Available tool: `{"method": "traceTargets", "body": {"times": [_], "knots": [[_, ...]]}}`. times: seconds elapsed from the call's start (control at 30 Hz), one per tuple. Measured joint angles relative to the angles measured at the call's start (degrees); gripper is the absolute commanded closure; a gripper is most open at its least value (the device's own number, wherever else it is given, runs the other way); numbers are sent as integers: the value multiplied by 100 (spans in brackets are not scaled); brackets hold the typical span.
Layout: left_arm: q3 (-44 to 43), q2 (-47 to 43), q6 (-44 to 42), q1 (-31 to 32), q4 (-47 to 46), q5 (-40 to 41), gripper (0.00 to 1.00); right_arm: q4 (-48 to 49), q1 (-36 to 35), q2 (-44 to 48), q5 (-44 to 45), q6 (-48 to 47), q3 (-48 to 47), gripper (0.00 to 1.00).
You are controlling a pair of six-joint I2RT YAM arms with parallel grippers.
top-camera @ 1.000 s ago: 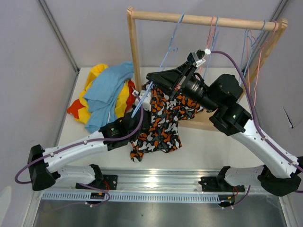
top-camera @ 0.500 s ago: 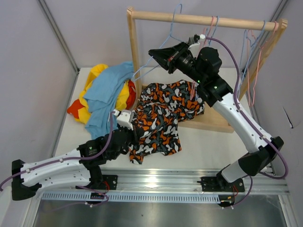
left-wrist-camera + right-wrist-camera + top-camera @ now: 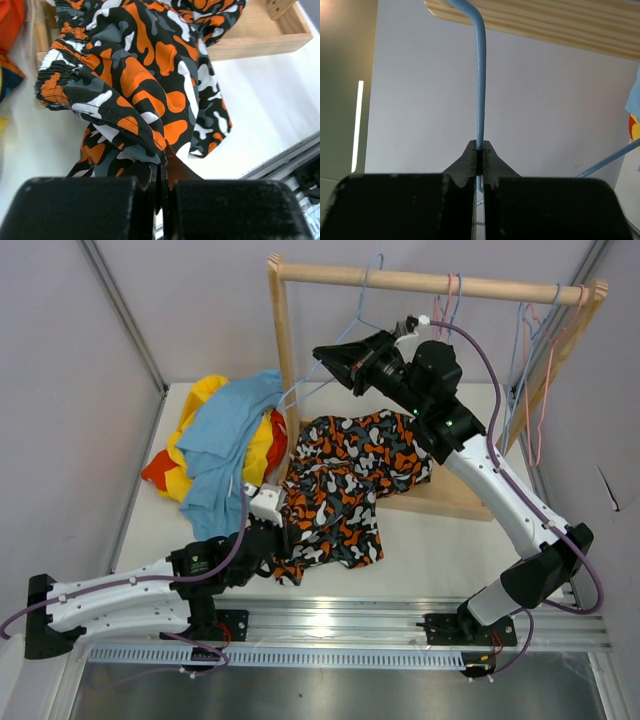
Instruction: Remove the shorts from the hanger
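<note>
The black-orange-white blotch shorts (image 3: 345, 485) lie off the hanger, spread over the table and the rack's wooden base. My left gripper (image 3: 283, 540) is shut on their near hem; the left wrist view shows the fabric (image 3: 140, 65) pinched between the jaws (image 3: 162, 160). My right gripper (image 3: 325, 352) is shut on the wire of a bare blue hanger (image 3: 350, 330), held up at the wooden rail (image 3: 430, 282). The right wrist view shows that wire (image 3: 480, 75) clamped in the jaws (image 3: 480, 150). Light blue shorts (image 3: 225, 440), yellow shorts (image 3: 205, 390) and red-orange shorts (image 3: 160, 472) lie piled at the left. I cannot make out a dark blue pair.
The wooden rack has an upright post (image 3: 283, 350) and a base board (image 3: 450, 502). Several bare pink and blue hangers (image 3: 535, 360) hang at the rail's right end, another pink one (image 3: 448, 300) near the middle. A metal rail (image 3: 330, 625) runs along the near edge.
The shorts came off the hanger. My right arm lowered the bare hanger at the rail. My left gripper pulled the shorts' hem back toward the near edge.
</note>
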State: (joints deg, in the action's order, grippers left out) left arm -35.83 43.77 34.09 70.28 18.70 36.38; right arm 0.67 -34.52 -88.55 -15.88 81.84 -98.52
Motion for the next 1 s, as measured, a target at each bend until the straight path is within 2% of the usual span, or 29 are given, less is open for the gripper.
{"method": "traceTargets", "body": {"times": [0.03,0.07,0.13,0.2,0.33,0.57,0.83,1.0], "knots": [[-35,-24,7,4,138,39,100,2,0,31,15,-13,76,69],[-98,-55,15,7,297,98,100,-35,0,74,39,-31,162,44],[-282,-162,42,7,597,221,100,-304,-4,199,116,-195,278,31],[-557,-313,42,11,911,348,100,-570,-22,404,240,-411,415,25],[-981,-667,44,11,1272,570,100,-916,-28,1082,472,-669,925,1],[-1403,-782,46,11,1969,960,100,-1836,-256,1733,1067,-1340,894,1],[-2400,-699,4,17,3018,1488,100,-3751,-752,2050,2715,-2461,94,1],[-3178,-577,-254,20,3519,2011,100,-4511,-780,2570,3567,-2955,-11,0]]}}
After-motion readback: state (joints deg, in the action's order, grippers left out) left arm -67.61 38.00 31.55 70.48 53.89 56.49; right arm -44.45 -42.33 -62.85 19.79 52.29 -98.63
